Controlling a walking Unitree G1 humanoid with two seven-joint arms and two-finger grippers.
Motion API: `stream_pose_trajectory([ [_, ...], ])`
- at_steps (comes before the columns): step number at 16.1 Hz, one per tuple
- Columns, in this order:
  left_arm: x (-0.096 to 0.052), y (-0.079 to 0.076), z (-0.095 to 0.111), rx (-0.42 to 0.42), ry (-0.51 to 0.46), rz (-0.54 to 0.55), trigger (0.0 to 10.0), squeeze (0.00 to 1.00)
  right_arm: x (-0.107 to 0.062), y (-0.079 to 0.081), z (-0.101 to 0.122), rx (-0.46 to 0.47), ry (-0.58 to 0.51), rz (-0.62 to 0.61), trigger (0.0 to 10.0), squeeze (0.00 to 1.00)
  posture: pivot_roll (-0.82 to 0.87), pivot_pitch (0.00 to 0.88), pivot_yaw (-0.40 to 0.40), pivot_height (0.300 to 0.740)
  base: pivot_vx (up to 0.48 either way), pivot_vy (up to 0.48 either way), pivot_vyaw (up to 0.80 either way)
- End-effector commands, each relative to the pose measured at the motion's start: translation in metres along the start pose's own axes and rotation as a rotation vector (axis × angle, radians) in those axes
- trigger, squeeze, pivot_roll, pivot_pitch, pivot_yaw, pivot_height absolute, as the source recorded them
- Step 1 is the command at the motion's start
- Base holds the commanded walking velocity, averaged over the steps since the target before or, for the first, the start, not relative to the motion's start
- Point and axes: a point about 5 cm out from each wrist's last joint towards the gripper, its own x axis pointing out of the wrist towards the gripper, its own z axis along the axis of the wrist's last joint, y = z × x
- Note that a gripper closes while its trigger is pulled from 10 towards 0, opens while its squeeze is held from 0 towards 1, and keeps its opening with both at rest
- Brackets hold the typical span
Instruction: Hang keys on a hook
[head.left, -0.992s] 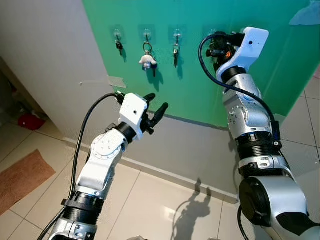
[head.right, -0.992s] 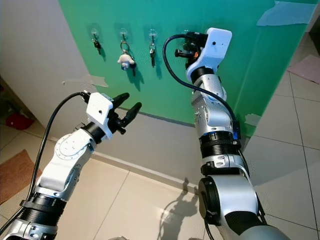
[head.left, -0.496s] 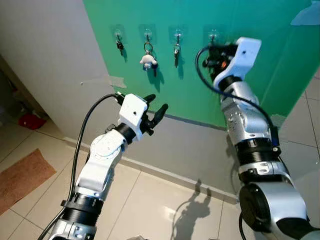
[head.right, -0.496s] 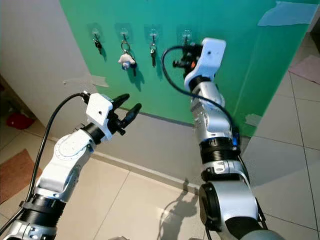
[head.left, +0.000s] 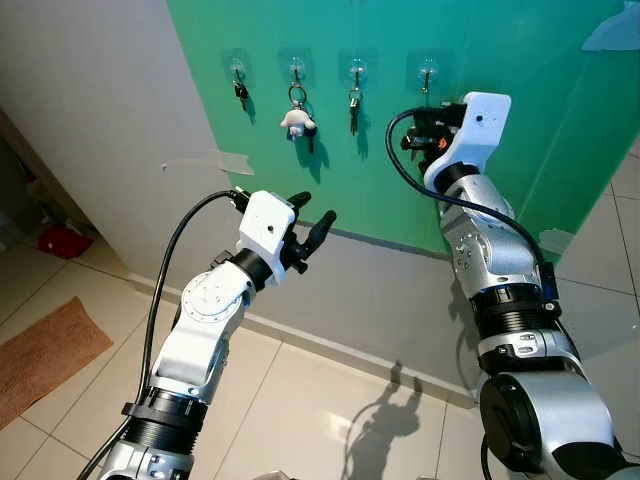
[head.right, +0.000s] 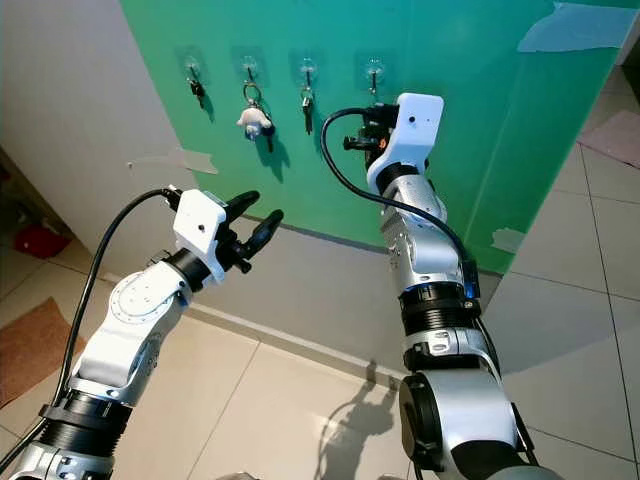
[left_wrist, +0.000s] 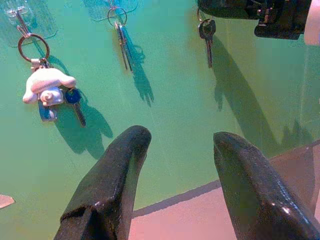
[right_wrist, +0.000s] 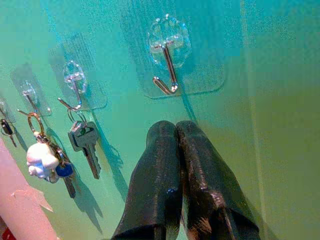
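Two fingers on my right gripper (right_wrist: 176, 131) are pressed together just below the empty hook (right_wrist: 167, 70), pinching a key (left_wrist: 206, 34) by its ring. My left gripper (left_wrist: 175, 165) hovers, fingers spread wide, gripping nothing.

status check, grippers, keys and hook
Right gripper shut on key, just below empty hook. Left gripper open, idle. Key not yet hung; nothing in the way.

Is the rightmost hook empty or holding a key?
Empty. The rightmost hook is bare; a key dangles below the shut right end effector, under the hook.
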Motion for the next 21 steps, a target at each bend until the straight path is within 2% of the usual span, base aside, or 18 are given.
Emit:
stream_pose_trajectory([
  [1,-0.001,0.001,0.002,0.018,0.0,-0.001,10.0,0.0,-0.002,0.006,0.0,-0.004,0.004,0.021,10.0,0.0,-0.08,0.0,0.124,0.74,0.0,0.0,0.0],
  [4,0.0,0.002,0.004,0.022,-0.012,0.002,10.0,0.0,-0.005,0.008,-0.002,0.01,-0.005,0.025,10.0,0.0,-0.08,0.0,0.129,0.74,0.0,0.0,0.0],
  [10,0.002,0.002,0.006,0.022,-0.018,-0.006,10.0,0.0,0.001,0.017,0.027,0.05,-0.135,0.085,10.0,0.0,-0.09,0.0,0.139,0.74,0.0,0.0,0.0],
  [19,0.001,0.001,0.006,0.019,-0.018,-0.022,10.0,0.0,0.013,0.019,0.036,0.035,-0.154,0.06,10.0,0.0,-0.08,0.0,0.14,0.74,0.0,0.0,0.0],
  [21,0.001,0.001,0.006,0.018,-0.018,-0.025,10.0,0.0,0.014,0.015,0.033,0.021,-0.136,0.025,10.0,0.0,-0.08,0.0,0.139,0.74,0.0,0.0,0.0],
])
